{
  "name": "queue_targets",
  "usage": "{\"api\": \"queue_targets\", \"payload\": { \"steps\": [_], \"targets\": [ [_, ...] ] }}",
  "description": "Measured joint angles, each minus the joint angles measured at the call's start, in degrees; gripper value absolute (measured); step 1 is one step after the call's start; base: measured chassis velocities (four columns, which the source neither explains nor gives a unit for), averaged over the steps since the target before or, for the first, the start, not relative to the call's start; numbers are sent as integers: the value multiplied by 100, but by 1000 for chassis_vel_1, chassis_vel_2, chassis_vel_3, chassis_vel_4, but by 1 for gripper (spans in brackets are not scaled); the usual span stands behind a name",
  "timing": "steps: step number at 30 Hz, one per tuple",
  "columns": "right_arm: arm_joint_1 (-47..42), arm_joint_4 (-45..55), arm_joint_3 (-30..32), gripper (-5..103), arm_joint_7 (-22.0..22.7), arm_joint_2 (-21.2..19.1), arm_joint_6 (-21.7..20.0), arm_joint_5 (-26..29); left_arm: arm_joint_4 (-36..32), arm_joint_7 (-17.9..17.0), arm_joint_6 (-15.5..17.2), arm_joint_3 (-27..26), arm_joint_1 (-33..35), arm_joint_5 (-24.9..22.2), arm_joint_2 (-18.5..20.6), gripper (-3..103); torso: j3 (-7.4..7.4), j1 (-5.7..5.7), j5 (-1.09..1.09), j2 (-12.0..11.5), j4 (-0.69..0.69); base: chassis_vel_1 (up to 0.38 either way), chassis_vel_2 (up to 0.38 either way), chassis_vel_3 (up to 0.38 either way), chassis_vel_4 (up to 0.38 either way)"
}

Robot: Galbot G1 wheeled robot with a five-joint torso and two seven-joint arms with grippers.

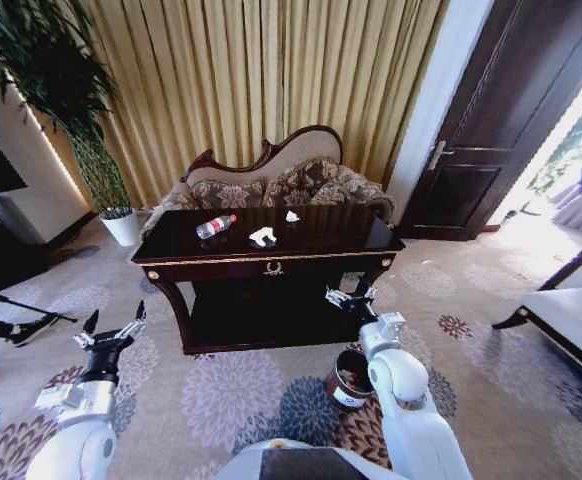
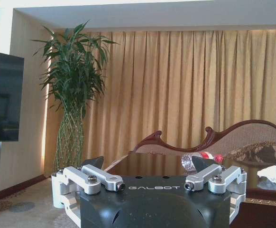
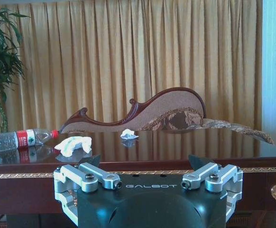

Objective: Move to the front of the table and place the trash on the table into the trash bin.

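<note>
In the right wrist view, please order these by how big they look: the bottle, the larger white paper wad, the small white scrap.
1. The bottle, lying on its side on the table, looks largest.
2. The larger white paper wad beside it.
3. The small white scrap; it lies farther from the camera, so its true size is unsure.

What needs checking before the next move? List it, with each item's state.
1. Robot faces the table: ok.
2. Trash on top: bottle lying flat, paper, small scrap: ok.
3. Left gripper open, holding nothing: ok.
4. Right gripper open, holding nothing, near the table's front edge: ok.
5. Bin upright on the carpet by the right arm: ok.
6. Trash within reach from here: cannot tell.
</note>
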Motion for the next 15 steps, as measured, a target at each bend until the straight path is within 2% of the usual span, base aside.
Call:
{"api": "queue_targets", "payload": {
  "steps": [8,15],
  "targets": [
    [-45,41,19,100,20,10,51,46,-61,24,-83,44,28,1,-29,100,-1,-1,0,0,0,-52,43,56,-47],
    [-30,86,55,100,30,-21,58,82,-230,24,-19,-1,96,-13,-30,100,1,0,0,-1,0,-142,152,153,-126]
  ]
}}
